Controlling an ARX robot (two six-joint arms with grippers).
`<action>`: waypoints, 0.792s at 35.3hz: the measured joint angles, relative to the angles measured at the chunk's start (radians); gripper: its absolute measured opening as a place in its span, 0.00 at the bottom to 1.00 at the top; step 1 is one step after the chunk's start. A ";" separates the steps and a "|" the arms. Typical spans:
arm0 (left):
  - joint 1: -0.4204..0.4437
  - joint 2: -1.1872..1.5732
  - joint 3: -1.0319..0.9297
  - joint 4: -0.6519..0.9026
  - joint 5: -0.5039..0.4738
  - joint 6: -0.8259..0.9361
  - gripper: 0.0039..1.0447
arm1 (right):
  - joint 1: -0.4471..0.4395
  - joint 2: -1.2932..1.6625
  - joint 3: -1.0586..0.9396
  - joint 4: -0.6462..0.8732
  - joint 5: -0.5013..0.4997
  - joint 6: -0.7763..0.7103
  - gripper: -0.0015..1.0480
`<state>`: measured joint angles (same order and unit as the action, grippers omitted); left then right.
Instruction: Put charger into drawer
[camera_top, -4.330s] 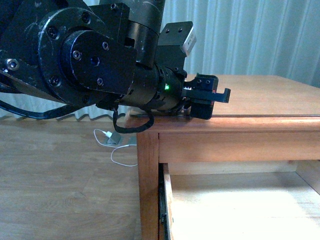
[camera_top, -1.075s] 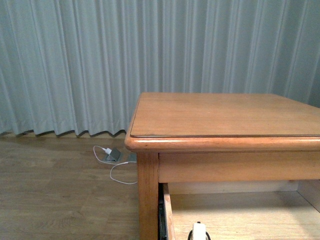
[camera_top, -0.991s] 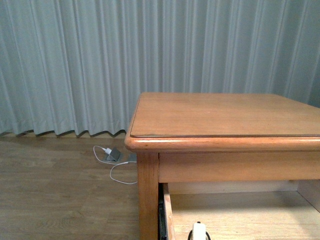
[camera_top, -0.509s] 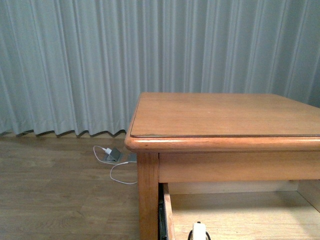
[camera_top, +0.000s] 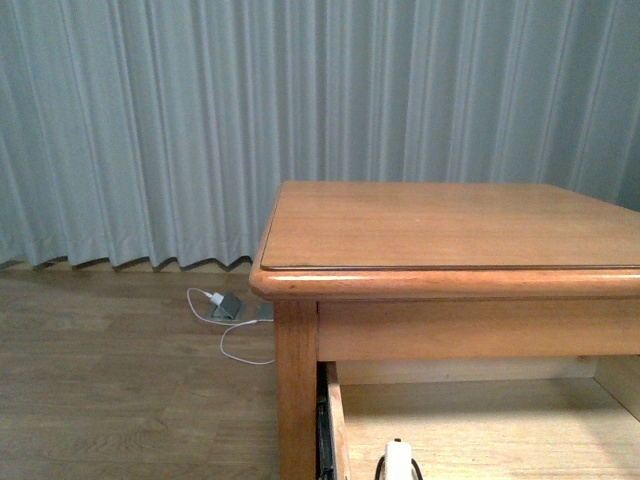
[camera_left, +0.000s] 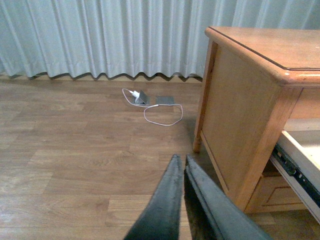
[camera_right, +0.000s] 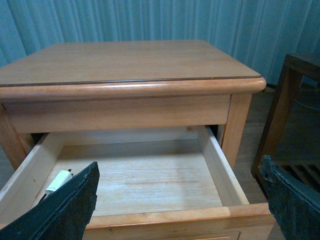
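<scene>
The charger (camera_right: 58, 180), a small white adapter with black cable, lies inside the open drawer (camera_right: 217, 170) near its left wall; it also shows at the bottom edge of the front view (camera_top: 398, 462). The drawer (camera_top: 335, 420) is pulled out of the wooden cabinet (camera_top: 440, 225), pale wood inside. My right gripper (camera_right: 177, 200) is open and empty, its dark fingers wide apart in front of the drawer's front edge. My left gripper (camera_left: 181, 165) is shut and empty, low over the wooden floor beside the cabinet's side (camera_left: 235, 110). Neither arm shows in the front view.
A white plug with thin white cable and grey block (camera_top: 225, 305) lies on the floor by the curtain, also in the left wrist view (camera_left: 142, 97). A dark wooden stand (camera_right: 290, 100) is beside the cabinet. The drawer's metal rail (camera_left: 295, 167) juts out.
The left arm, which filled the front view over the cabinet top 4.3 s ago, has left it, and the charger now lies in the drawer. Over the last second the front view shifted slightly.
</scene>
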<state>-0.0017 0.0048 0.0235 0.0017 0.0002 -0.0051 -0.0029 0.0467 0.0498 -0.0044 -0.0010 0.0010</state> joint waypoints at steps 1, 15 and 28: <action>0.000 0.000 0.000 0.000 0.000 0.000 0.10 | 0.000 0.000 0.000 0.000 -0.001 0.000 0.91; 0.000 0.000 0.000 0.000 0.000 0.000 0.82 | -0.008 0.452 0.095 -0.217 -0.176 -0.061 0.91; 0.000 0.000 0.000 0.000 0.000 0.001 0.94 | 0.069 1.088 0.220 0.108 -0.148 -0.016 0.91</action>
<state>-0.0021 0.0044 0.0235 0.0013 -0.0002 -0.0040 0.0658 1.1347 0.2699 0.1040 -0.1486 -0.0154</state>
